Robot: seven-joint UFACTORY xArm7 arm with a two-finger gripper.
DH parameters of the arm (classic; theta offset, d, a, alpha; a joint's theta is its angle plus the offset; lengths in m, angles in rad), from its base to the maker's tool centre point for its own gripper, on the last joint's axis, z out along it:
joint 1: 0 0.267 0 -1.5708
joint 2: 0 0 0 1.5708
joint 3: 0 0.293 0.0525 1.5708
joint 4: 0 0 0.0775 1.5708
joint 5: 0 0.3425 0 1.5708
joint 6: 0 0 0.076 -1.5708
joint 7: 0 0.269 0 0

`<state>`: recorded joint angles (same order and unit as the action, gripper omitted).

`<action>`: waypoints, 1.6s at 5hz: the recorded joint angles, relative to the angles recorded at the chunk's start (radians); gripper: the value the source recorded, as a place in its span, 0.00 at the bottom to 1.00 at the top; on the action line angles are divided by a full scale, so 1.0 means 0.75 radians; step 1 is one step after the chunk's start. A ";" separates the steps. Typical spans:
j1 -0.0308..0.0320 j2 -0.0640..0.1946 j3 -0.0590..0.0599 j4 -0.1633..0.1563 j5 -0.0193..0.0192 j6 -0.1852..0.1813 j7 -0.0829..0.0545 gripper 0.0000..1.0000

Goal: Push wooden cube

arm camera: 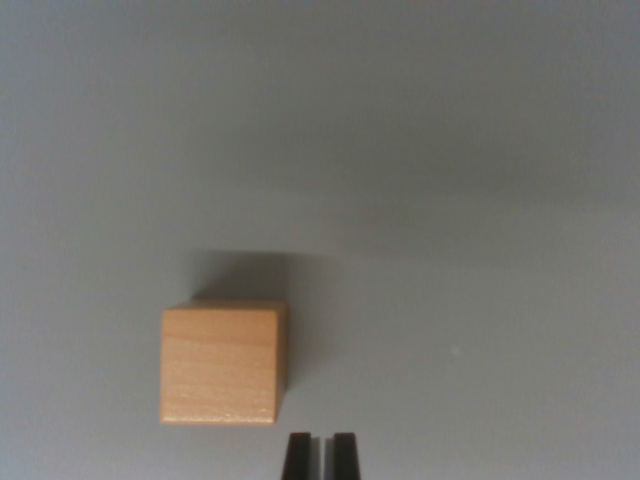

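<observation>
A light wooden cube (221, 364) rests on a plain grey surface (450, 200), left of centre in the wrist view. Its top face shows fine horizontal grain, and it casts a soft shadow up and to the wrist view's right. My gripper (321, 455) shows only as two dark fingertips at the bottom edge, standing side by side with a very thin gap between them. The tips are just below and to the right of the cube's lower right corner, apart from it. Nothing is between the fingers.
The grey surface fills the whole view, with a darker shaded band across its upper middle. No other objects or edges are in sight.
</observation>
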<state>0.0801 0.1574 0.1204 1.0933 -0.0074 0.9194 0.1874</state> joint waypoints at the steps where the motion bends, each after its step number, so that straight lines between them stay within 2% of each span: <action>1: 0.0070 0.016 0.012 -0.049 0.0012 -0.059 0.014 0.00; 2: 0.0070 0.016 0.012 -0.049 0.0012 -0.059 0.014 0.00; 3: 0.0138 0.032 0.024 -0.095 0.0024 -0.116 0.027 0.00; 4: 0.0138 0.032 0.024 -0.095 0.0024 -0.116 0.027 0.00; 5: 0.0202 0.046 0.035 -0.139 0.0035 -0.170 0.039 0.00; 6: 0.0202 0.046 0.035 -0.139 0.0035 -0.170 0.039 0.00; 7: 0.0260 0.060 0.045 -0.179 0.0045 -0.219 0.051 0.00; 8: 0.0260 0.060 0.045 -0.179 0.0045 -0.219 0.051 0.00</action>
<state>0.0996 0.2022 0.1544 0.9589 -0.0040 0.7554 0.2253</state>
